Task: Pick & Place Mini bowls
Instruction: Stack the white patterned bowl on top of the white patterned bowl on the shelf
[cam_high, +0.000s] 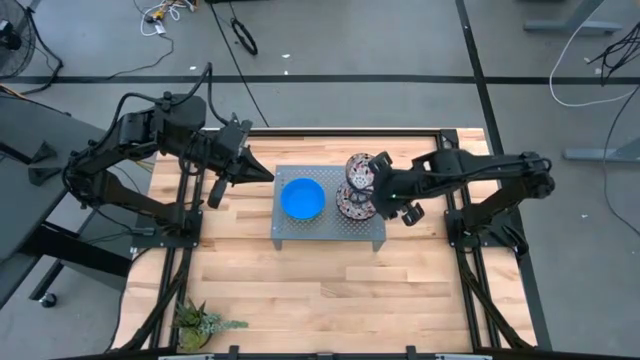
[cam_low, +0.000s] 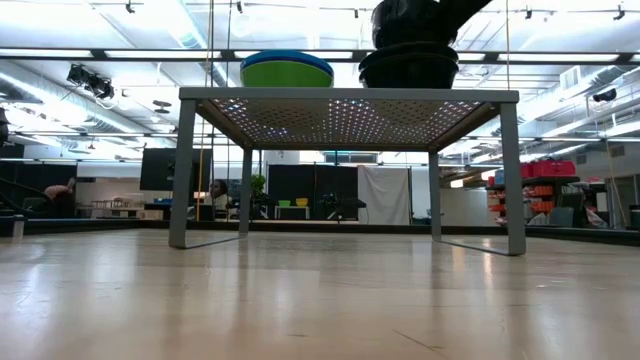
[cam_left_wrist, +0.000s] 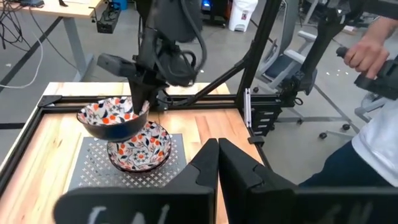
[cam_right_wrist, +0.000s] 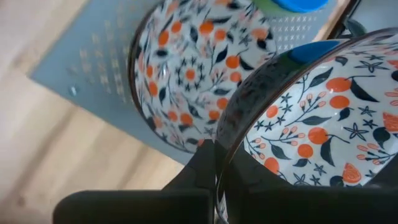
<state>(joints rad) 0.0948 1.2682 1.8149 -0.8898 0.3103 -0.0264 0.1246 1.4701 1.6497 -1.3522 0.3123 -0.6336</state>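
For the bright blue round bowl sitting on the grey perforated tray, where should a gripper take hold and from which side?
Judging by its pose, grip the rim of the bright blue round bowl from above, one finger inside and one outside. It sits upright and open, nested on a green bowl, so its wall is partly covered. The rim facing the left gripper looks freest; the right gripper is shut on a floral bowl.

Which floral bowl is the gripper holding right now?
The raised floral bowl, pinched at its rim by the right gripper; the other floral bowl sits on the tray.
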